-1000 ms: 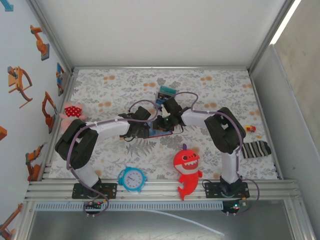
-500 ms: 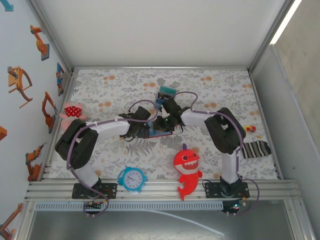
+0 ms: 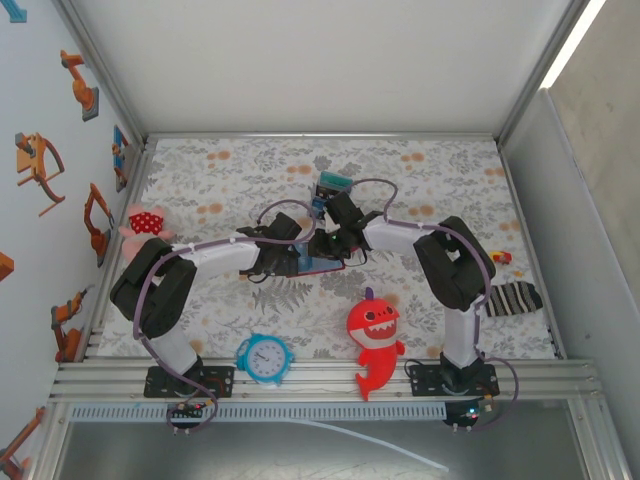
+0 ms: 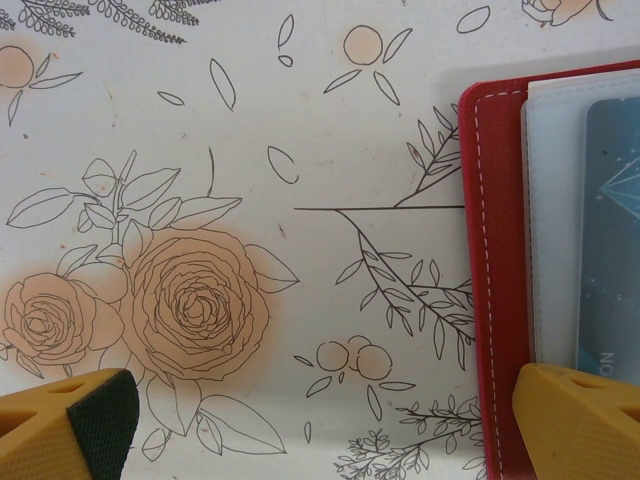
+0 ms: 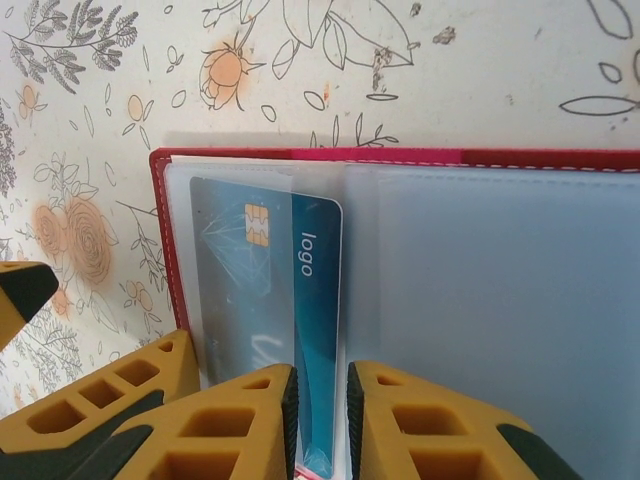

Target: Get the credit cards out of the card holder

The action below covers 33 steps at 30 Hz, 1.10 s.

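The card holder (image 5: 400, 156) lies open on the floral cloth, with a dark red rim and pale blue-grey sleeves inside. A teal credit card (image 5: 315, 290) with a chip and the word "logo" sticks halfway out of the left sleeve. My right gripper (image 5: 322, 385) is slightly open over the card's exposed strip, its pads close on either side. My left gripper (image 4: 320, 430) stands wide open. Its right fingertip (image 4: 580, 420) rests on the card holder (image 4: 495, 250) and its left one on the cloth. From above, both grippers meet over the card holder (image 3: 330, 264). A teal card (image 3: 335, 183) lies behind them.
A red shark toy (image 3: 375, 335) and a blue alarm clock (image 3: 265, 358) sit near the front edge. A pink plush (image 3: 145, 222) is at the left, and a striped sock (image 3: 510, 297) and a small toy (image 3: 502, 258) at the right. The back of the cloth is free.
The right arm has shifted slightly, its wrist edging towards the back. The left arm has stayed still and open.
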Motion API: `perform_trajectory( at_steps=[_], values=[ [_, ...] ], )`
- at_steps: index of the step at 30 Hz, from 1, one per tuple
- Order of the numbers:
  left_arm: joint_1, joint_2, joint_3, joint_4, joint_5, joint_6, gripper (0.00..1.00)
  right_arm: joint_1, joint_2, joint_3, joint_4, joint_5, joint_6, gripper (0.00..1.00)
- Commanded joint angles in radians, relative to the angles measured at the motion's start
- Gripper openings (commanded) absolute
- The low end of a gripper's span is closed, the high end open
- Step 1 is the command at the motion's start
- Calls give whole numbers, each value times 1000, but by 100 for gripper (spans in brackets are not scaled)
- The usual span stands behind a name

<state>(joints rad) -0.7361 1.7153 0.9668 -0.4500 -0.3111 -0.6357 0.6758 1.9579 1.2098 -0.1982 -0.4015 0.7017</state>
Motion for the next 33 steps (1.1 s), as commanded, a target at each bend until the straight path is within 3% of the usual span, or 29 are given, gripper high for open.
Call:
perform_trajectory(
  at_steps=[1, 19, 28, 33],
  values=[
    [3, 26, -1, -43, 1, 14, 97, -2, 12, 38, -11, 11, -13, 21],
    [2, 27, -5, -41, 0, 14, 97, -1, 88, 67, -82, 41, -8, 23],
    [2, 49, 8, -36, 8, 15, 97, 4, 95, 11, 115, -133, 49, 22],
    [2, 49, 9, -38, 8, 15, 97, 1, 80, -15, 136, -148, 52, 20]
  ],
)
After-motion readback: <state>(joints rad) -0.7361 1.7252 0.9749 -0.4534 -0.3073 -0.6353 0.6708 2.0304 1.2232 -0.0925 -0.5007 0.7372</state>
